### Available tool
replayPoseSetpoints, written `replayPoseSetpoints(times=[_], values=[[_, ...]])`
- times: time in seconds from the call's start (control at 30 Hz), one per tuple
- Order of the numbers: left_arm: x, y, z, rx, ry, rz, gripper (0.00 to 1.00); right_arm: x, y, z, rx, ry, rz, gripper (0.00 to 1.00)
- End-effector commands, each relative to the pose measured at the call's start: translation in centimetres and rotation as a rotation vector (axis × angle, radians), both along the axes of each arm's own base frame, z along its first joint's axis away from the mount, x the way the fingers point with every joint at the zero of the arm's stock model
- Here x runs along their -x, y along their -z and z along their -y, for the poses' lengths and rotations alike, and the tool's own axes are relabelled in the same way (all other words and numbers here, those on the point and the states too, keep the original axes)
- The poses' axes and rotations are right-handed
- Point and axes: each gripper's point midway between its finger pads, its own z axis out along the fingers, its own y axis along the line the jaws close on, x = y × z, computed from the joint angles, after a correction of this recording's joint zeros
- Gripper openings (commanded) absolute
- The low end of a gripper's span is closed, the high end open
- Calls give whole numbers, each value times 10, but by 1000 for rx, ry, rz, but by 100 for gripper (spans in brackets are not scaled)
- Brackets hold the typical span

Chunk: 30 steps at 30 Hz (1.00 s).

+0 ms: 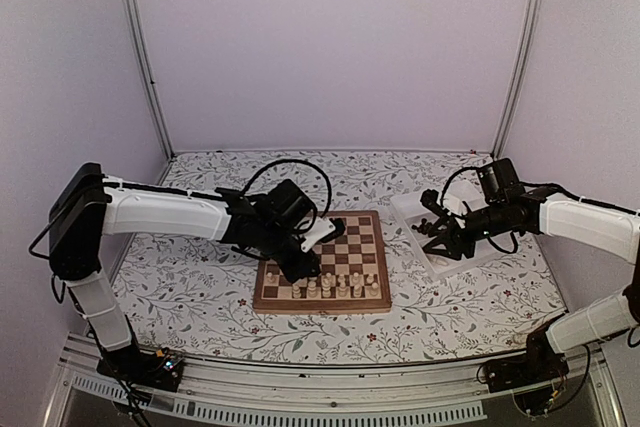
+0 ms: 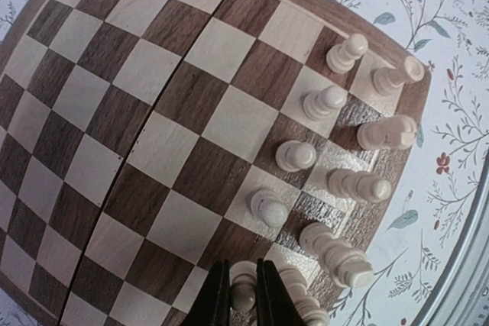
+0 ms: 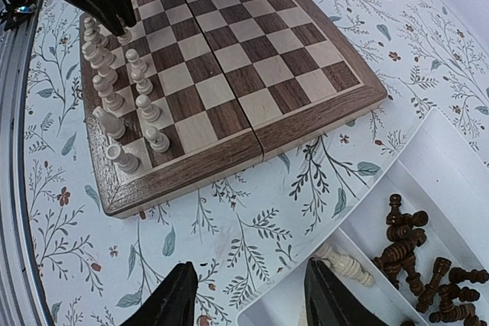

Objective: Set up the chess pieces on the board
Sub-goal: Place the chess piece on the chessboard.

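One chessboard [image 3: 229,59] lies on the one counter [image 1: 200,297], eight squares by eight. More than ten pale chess pieces [image 2: 294,156] show on it, in two rows; whether more stand behind the arm cannot be told. One white tray [image 3: 451,166] shows at least two compartments. It holds one heap of dark chess pieces [image 3: 401,238], too tangled to count, and at least one pale piece [image 3: 348,265]. There are two arms [image 1: 165,212] and two claws, the left claw [image 2: 243,269] and the right claw [image 3: 250,284], each with two fingers.
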Motion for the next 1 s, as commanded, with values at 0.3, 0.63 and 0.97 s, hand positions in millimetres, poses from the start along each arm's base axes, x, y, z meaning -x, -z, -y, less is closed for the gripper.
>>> replayPoseSetpoints(times=[0.3,0.63,0.97], values=[[-10,6,8,11,7,0,12,1,7,0,13,-8,-19,51],[-11,9,7,6,1,-5,15,1,8,0,14,-9,-25,51],[-12,9,7,8,-2,-5,21,1,8,0,14,-10,-28,51]])
